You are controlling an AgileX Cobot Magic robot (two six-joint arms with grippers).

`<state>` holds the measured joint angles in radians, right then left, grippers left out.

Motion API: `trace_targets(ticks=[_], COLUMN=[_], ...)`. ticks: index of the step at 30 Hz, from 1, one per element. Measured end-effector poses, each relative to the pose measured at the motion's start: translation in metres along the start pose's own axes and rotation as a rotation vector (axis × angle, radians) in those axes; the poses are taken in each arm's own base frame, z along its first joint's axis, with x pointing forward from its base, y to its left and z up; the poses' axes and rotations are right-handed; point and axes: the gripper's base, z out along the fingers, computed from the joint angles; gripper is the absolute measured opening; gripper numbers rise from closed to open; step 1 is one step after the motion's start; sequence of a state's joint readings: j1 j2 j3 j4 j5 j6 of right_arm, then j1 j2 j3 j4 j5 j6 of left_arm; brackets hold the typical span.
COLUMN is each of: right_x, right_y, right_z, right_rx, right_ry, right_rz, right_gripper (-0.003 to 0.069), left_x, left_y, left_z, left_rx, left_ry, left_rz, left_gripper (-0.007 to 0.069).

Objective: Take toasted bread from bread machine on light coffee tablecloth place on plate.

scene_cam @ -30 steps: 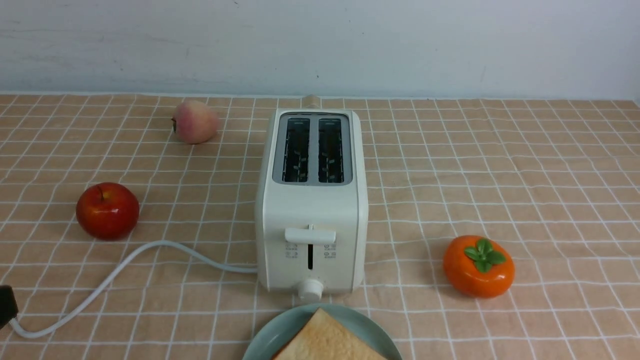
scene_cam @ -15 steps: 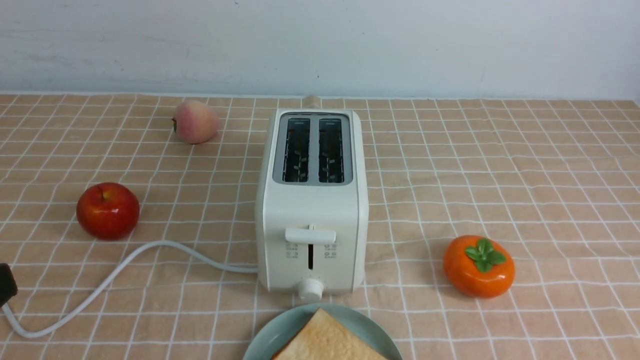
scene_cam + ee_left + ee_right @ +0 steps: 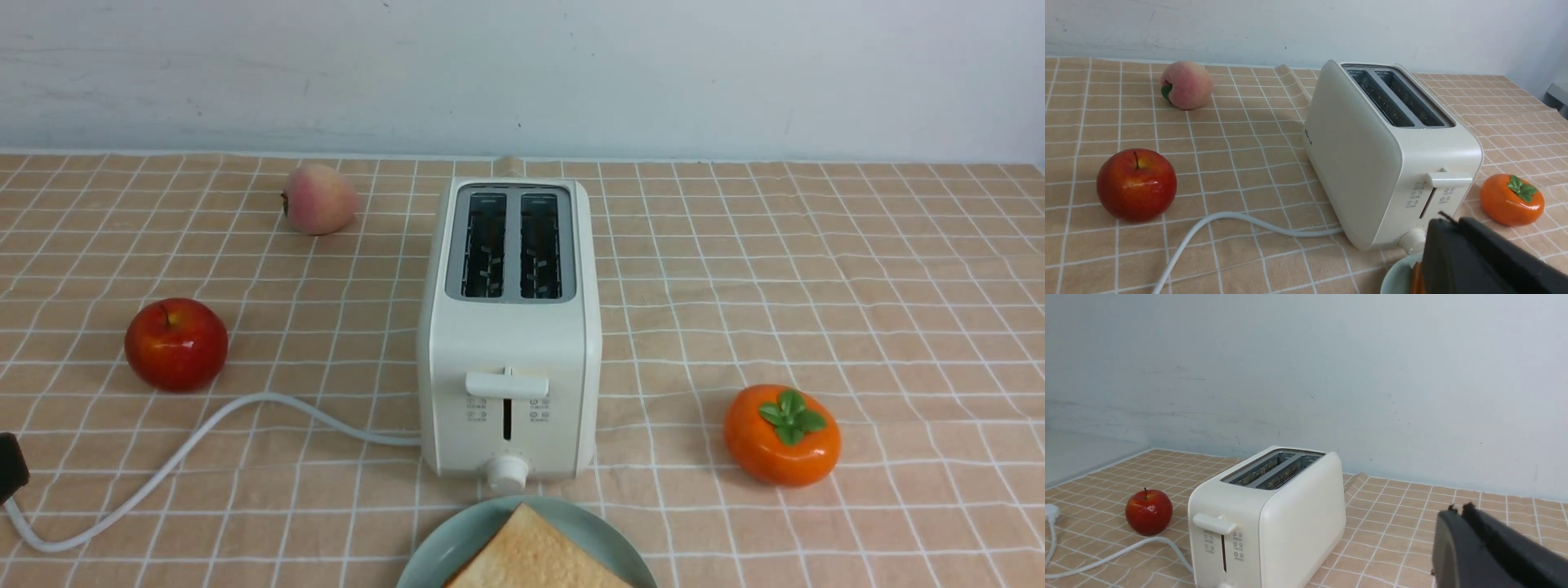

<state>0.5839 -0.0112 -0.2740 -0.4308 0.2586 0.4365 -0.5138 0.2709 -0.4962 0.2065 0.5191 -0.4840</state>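
Your left gripper [image 3: 1447,220] is closed on nothing, and your right gripper [image 3: 1457,510] is closed too. Toast [image 3: 535,555] lies on the plate [image 3: 441,545], just before the toaster [image 3: 508,343].

A: Front view, obstacles?
B: Frame centre: bread machine [image 3: 509,327]. Lower left: red apple [image 3: 175,343], cord [image 3: 261,398]. Upper left: peach [image 3: 318,198]. Lower right: persimmon [image 3: 781,435].
A: Open lanes?
B: Bare tablecloth [image 3: 816,269] right of centre; air above the bread machine.
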Motion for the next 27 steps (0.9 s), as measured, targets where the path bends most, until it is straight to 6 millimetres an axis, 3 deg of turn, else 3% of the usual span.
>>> trace_targets(ticks=[7, 11, 17, 22, 27], right_x=[0.0, 0.0, 0.0, 0.0, 0.0], right_y=[0.0, 0.0, 0.0, 0.0, 0.0], right_z=[0.0, 0.0, 0.0, 0.0, 0.0], right_rx=[-0.001, -0.001, -0.001, -0.001, -0.001], right_ry=[-0.002, -0.002, -0.002, -0.002, -0.002], right_rz=[0.0, 0.0, 0.0, 0.0, 0.0], right_gripper=[0.0018, 0.0022, 0.0028, 0.0036, 0.0043], left_x=[0.003, 0.016, 0.072, 0.114, 0.129], left_y=[0.001, 0.005, 0.029, 0.048, 0.052], left_z=[-0.001, -0.002, 0.008, 0.018, 0.02], left_rx=[0.004, -0.013, -0.16, -0.281, -0.324], left_ry=[-0.012, -0.066, -0.19, -0.177, -0.055], left_rz=[-0.017, -0.065, -0.101, -0.114, -0.101], left_gripper=[-0.0006, -0.0003, 0.0001, 0.0001, 0.0006])
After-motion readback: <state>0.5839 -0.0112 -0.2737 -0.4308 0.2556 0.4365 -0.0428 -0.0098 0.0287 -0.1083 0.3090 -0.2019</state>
